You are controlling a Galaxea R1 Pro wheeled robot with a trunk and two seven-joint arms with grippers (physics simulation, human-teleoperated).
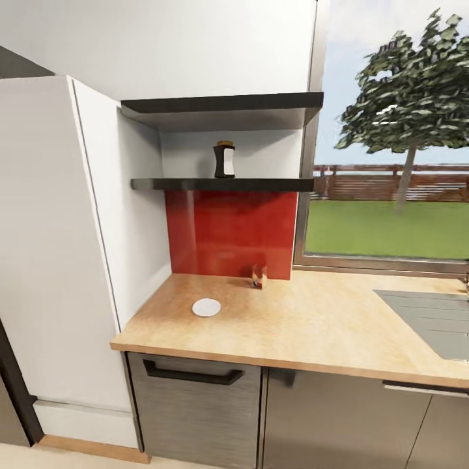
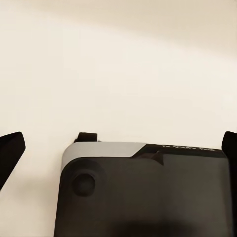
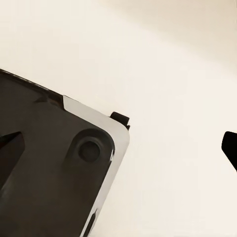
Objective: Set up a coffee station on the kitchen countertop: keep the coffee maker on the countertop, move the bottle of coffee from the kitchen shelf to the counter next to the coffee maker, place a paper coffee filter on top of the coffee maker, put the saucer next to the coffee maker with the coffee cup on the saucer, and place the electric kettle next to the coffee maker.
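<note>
Head view: the kitchen countertop (image 1: 312,332), light wood grain, runs from a tall white panel (image 1: 58,241) at the left to a grey sink (image 1: 433,319) at the right. Dark grey cabinet fronts sit below it; the left one carries a black bar handle (image 1: 192,374).

The bottle of coffee (image 1: 225,160) stands upright on the kitchen shelf (image 1: 221,184), about mid-length of the board, yellow cap up, white label facing the camera. A 2nd dark shelf board (image 1: 221,104) hangs above it. A red backsplash panel (image 1: 231,234) fills the wall between shelf and counter.

The saucer (image 1: 206,307) lies flat on the countertop, left of centre, well apart from the bottle above. A small clear item with an orange-brown base (image 1: 259,276) stands at the foot of the backsplash; too small to identify.

A window at the right shows a lawn, a fence and a tree (image 1: 407,98).

Left wrist view: the left gripper (image 2: 118,148) has its 2 dark fingertips (image 2: 11,148) at opposite edges of the picture, wide apart, nothing between them, above the robot's dark base over a pale floor.

Right wrist view: the right gripper (image 3: 118,148) likewise has its fingertips (image 3: 229,145) spread wide, holding nothing.
</note>
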